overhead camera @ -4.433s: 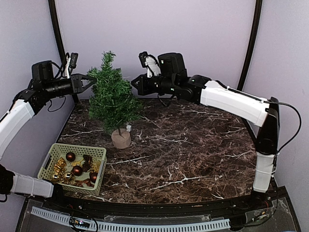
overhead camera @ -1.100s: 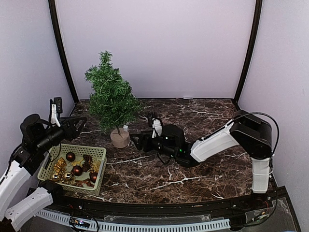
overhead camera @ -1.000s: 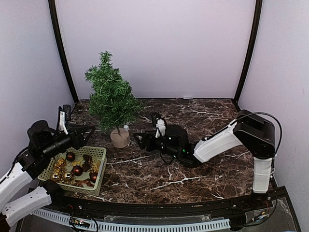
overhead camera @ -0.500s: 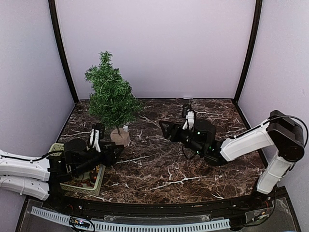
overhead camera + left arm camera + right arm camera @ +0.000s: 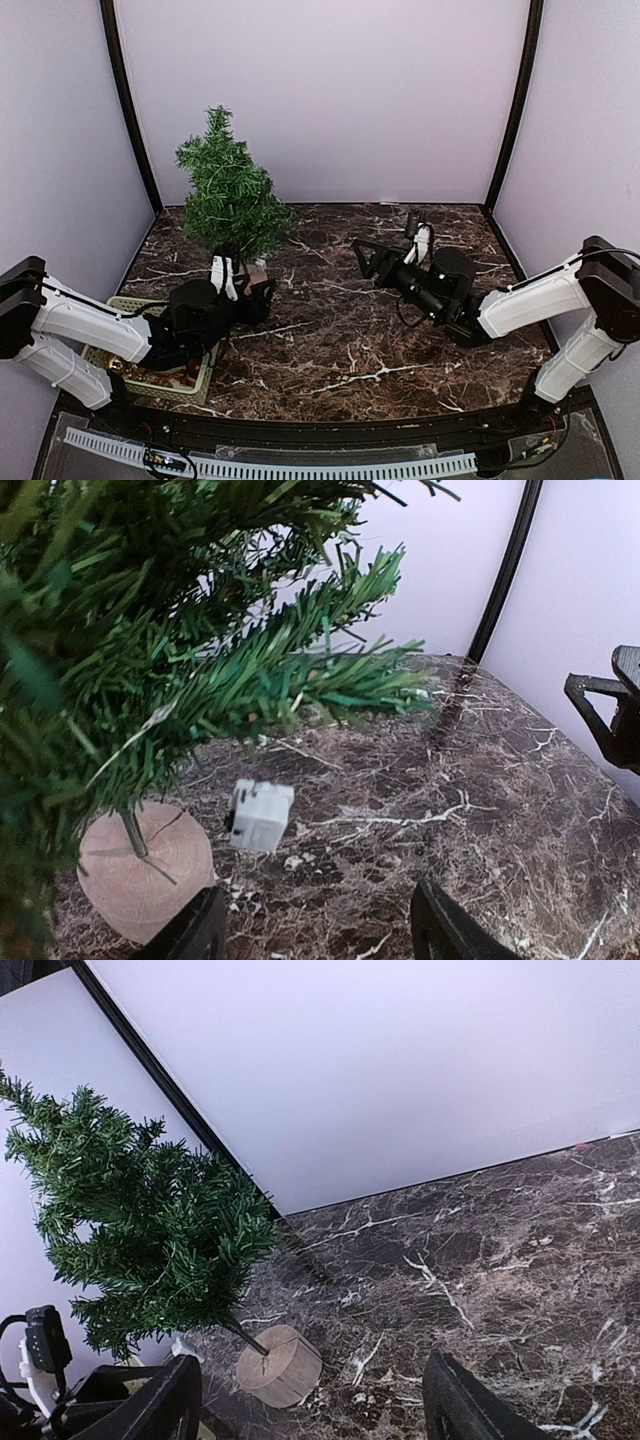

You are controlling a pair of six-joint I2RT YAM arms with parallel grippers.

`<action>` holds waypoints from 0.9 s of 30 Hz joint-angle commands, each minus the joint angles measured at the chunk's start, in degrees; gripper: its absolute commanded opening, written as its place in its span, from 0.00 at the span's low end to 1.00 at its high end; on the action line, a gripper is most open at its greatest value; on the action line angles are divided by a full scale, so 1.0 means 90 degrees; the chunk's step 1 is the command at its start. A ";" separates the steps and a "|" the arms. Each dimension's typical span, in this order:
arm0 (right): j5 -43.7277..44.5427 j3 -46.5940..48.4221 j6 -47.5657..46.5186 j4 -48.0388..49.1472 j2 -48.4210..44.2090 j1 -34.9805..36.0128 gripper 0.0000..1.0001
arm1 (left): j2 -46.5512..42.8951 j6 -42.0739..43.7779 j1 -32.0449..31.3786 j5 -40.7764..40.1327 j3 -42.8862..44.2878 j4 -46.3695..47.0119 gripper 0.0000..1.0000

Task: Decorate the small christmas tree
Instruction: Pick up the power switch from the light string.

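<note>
Upright at back left of the table (image 5: pixel 330 350), on a round wooden base (image 5: pixel 145 870): small christmas tree (image 5: pixel 232 200). Left hand (image 5: pixel 315 942) low, just beside that base, fingers spread, nothing between. Right hand (image 5: pixel 366 256) mid-table, well apart from the tree, facing it, likewise spread wide, holding nothing. Green basket (image 5: pixel 128 301) under the left arm.

White arms (image 5: pixel 90 322), black left hand (image 5: pixel 318 932), black right hand (image 5: pixel 310 1400)
</note>
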 commanded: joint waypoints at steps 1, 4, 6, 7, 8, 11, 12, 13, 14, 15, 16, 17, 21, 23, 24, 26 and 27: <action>-0.0077 -0.0137 0.0120 0.0527 -0.0160 -0.0107 0.77 | 0.0352 0.0391 0.0180 -0.0127 0.0392 0.0634 0.65; -0.0123 -0.0169 0.0175 0.0584 -0.0200 -0.0146 0.77 | 0.0534 0.0406 0.0319 -0.0044 0.0514 0.0648 0.65; -0.0145 -0.0182 0.0186 0.0608 -0.0218 -0.0157 0.77 | 0.0629 0.0378 0.0400 -0.0017 0.0589 0.0564 0.62; -0.0163 -0.0183 0.0192 0.0614 -0.0228 -0.0167 0.77 | 0.0660 0.0351 0.0445 -0.0008 0.0606 0.0544 0.60; -0.0172 -0.0180 0.0201 0.0616 -0.0219 -0.0168 0.77 | 0.0718 0.0340 0.0464 0.0002 0.0638 0.0503 0.56; -0.0190 -0.0193 0.0223 0.0634 -0.0227 -0.0183 0.77 | 0.0850 0.0251 0.0611 0.0062 0.0686 0.0425 0.53; -0.0199 -0.0185 0.0237 0.0641 -0.0224 -0.0187 0.77 | 0.0868 0.0246 0.0663 0.0132 0.0690 0.0431 0.52; -0.0218 -0.0172 0.0242 0.0651 -0.0215 -0.0188 0.77 | 0.0907 0.0260 0.0680 0.0155 0.0696 0.0447 0.51; -0.0228 -0.0174 0.0246 0.0649 -0.0205 -0.0188 0.77 | 0.0921 0.0275 0.0700 0.0186 0.0717 0.0457 0.50; -0.0241 -0.0159 0.0257 0.0647 -0.0195 -0.0188 0.77 | 0.0956 0.0325 0.0709 0.0192 0.0729 0.0476 0.50; -0.0241 -0.0157 0.0257 0.0654 -0.0180 -0.0195 0.76 | 0.0975 0.0342 0.0715 0.0193 0.0745 0.0481 0.49; -0.0241 -0.0152 0.0262 0.0647 -0.0162 -0.0196 0.76 | 0.1009 0.0374 0.0716 0.0200 0.0747 0.0509 0.49; -0.0260 -0.0124 0.0305 0.0646 -0.0100 -0.0198 0.76 | 0.1100 0.0414 0.0735 0.0202 0.0765 0.0558 0.45; -0.0275 -0.0110 0.0320 0.0650 -0.0070 -0.0203 0.76 | 0.1143 0.0429 0.0746 0.0168 0.0776 0.0584 0.43; -0.0279 -0.0102 0.0324 0.0647 -0.0054 -0.0198 0.76 | 0.1168 0.0442 0.0746 0.0153 0.0783 0.0588 0.43; -0.0297 -0.0082 0.0342 0.0648 -0.0024 -0.0207 0.75 | 0.1206 0.0477 0.0746 0.0115 0.0794 0.0608 0.39; -0.0299 -0.0075 0.0348 0.0646 -0.0014 -0.0208 0.75 | 0.1212 0.0486 0.0746 0.0094 0.0798 0.0616 0.37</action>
